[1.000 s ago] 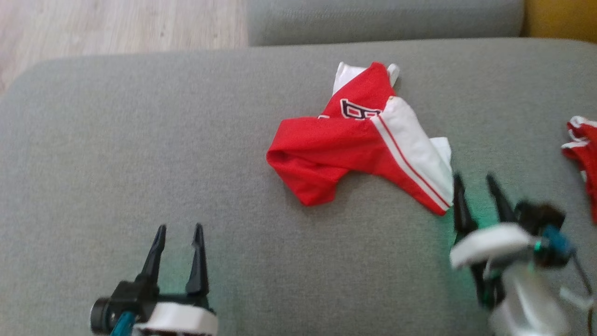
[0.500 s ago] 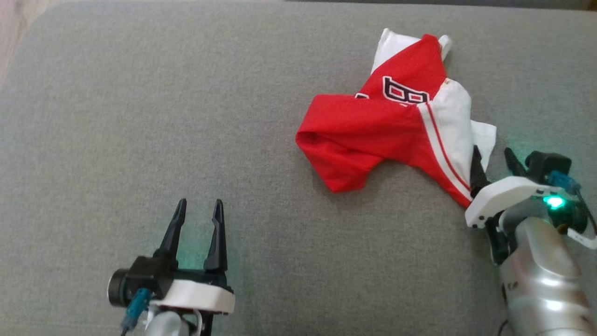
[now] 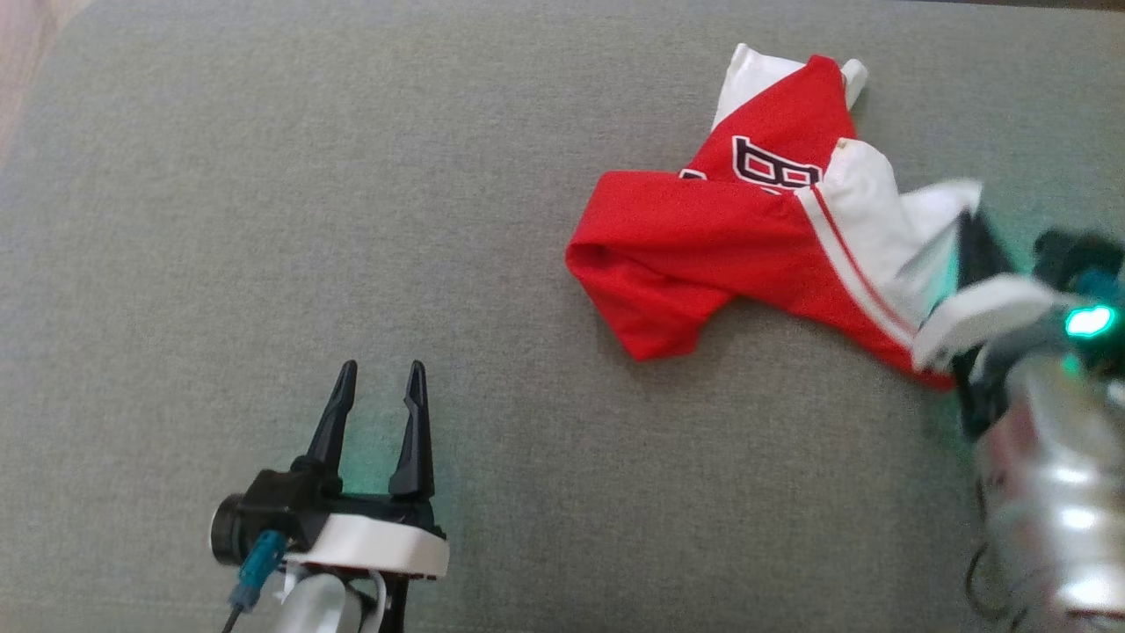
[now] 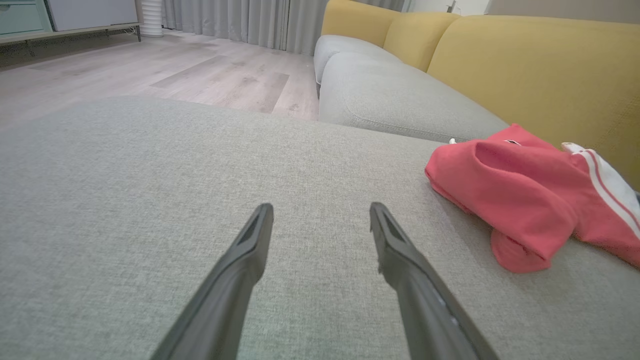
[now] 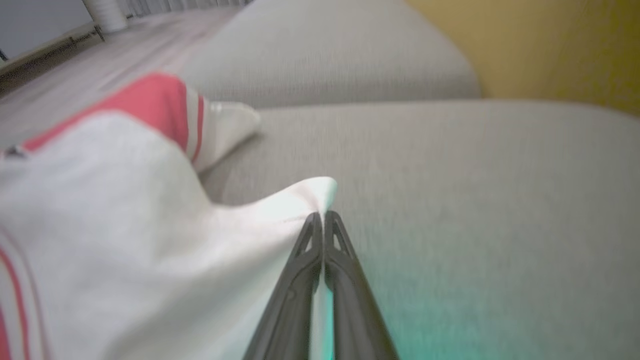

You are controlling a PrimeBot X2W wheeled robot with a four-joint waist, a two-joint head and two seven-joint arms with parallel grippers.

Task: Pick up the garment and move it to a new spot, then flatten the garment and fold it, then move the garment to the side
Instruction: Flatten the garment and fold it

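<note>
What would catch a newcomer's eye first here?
The crumpled red and white garment stands out, lying right of centre on the grey sofa cushion. At its right edge the right gripper is shut on a white corner of it. The left gripper stands open at the lower left, apart from the cloth.

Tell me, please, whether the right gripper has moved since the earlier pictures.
Yes: the right gripper advanced up to the garment, closing on its white corner.

Grey sofa seat (image 3: 352, 220), yellow backrest (image 4: 525, 75) behind, pale wood floor (image 4: 150, 75), grey curtains (image 4: 240, 20)
</note>
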